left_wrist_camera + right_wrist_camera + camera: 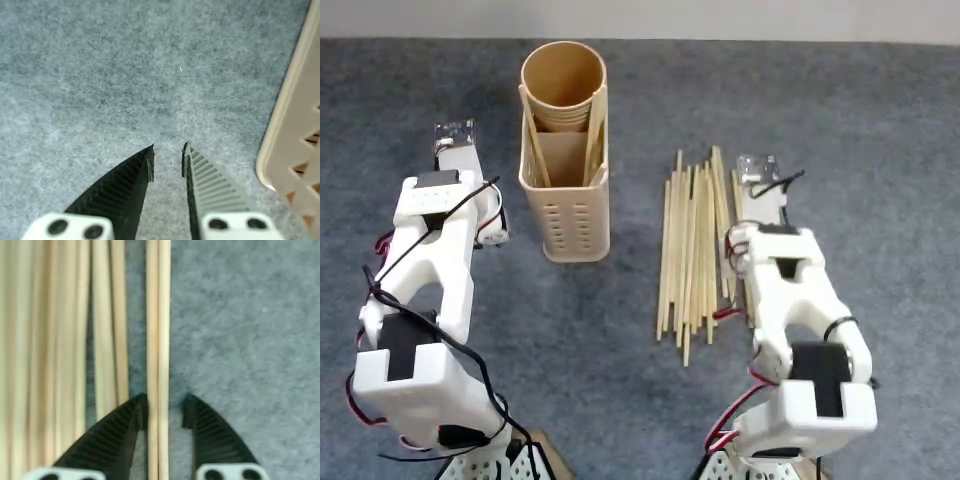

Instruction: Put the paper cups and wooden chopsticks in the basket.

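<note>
In the left wrist view the jaws of the left gripper (167, 160) stand a little parted with nothing between them. They hang over the bare grey felt cover (125, 75), just beside the wall of the tall beige perforated plastic basket (295, 130).

In the right wrist view the right gripper (164, 407) is parted too. Its jaws straddle a pair of pale wooden chopsticks (158, 315) at the edge of the loose pile (60, 340). One jaw touches the pair and the other stands just clear, so nothing is gripped. To pick well, I judge, the jaws should close squarely on those two sticks alone. They should sit low enough that neither stick rolls free, and lift level so the long ends do not swing.

In the high view the basket stands between the arms. A stack of brown paper cups (563, 80) and a few chopsticks are upright in it. The loose sticks lie side by side near the right arm, slim, straight and smooth.
</note>
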Motion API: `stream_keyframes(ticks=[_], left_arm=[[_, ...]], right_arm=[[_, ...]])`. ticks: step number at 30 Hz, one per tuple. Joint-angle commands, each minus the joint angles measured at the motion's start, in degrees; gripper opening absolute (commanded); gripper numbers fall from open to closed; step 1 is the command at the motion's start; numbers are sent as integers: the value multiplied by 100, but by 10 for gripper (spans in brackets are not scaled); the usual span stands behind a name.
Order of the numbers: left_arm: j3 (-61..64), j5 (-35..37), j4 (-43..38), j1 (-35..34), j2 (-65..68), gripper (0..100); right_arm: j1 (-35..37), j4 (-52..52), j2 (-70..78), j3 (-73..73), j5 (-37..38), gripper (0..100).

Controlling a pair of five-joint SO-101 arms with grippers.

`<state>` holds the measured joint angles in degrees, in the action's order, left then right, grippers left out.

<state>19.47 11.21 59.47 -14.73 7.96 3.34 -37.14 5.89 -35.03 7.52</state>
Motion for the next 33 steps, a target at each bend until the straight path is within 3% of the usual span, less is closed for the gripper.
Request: stream_keyframes(ticks=[1,7,16,22,29,33], left_arm=[[-22,44,-26,110,-145,133],[-22,44,-35,110,-145,133],[-22,44,-62,110,-145,133],[-22,44,-62,110,-136,133],[-22,44,-62,110,-136,133],[-22,44,-62,110,-136,133]], right_arm=[[75,-453,338,778,97,11],[48,-954,-66,1437,-316,5],[497,-954,-4057,1464,-879,5],[1675,708,-5262,1473,-1319,5],[2695,3029,-4391,1446,-1952,5],[3143,3749,-3503,1473,-1969,5]])
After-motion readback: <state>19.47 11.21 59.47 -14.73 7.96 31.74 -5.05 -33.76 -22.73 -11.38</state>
